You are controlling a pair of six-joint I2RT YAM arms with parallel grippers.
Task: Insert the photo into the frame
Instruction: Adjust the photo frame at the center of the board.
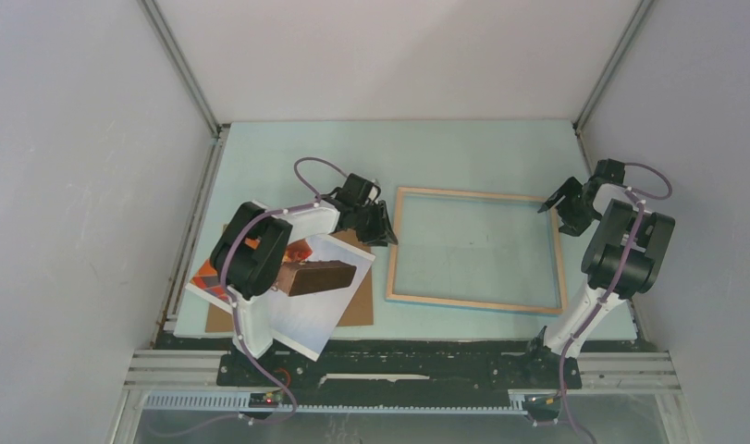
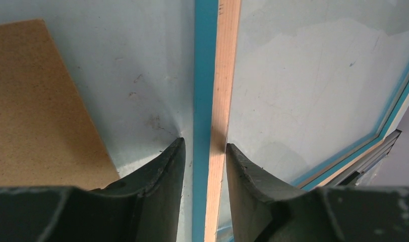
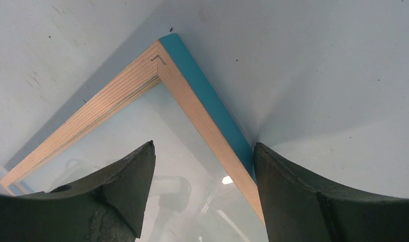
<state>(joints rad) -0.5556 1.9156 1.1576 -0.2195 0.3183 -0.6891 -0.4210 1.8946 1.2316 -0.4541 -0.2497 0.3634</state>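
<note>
1. The frame (image 1: 482, 193) lies flat on the table (image 1: 288, 148), wood side up. Its blue outer edges show in both wrist views, and the pale table surface is visible through the pane.

2. The left gripper (image 1: 382, 229) sits at the frame's left rail, near its middle. In the left wrist view this gripper (image 2: 204, 143) straddles the rail (image 2: 220, 75). The inner finger is against the wood edge. The outer finger stands just off the blue edge with a thin strip of table between them. The jaws are apart and not clamped.

3. The right gripper (image 1: 554, 202) sits at the frame's far right corner. In the right wrist view this gripper (image 3: 203, 145) spans the right rail (image 3: 194, 103). One finger is over the pane and the other is outside the frame. The jaws are wide apart, with clearance only on the pane side.

4. The photo (image 1: 306, 310) lies outside the frame, to its left. It is rotated askew, and its nearest corner is just beside the left rail. It rests on the board (image 1: 360, 310), partly under the left arm.

5. The board (image 2: 31, 101) lies left of the frame, apart from it.
</note>
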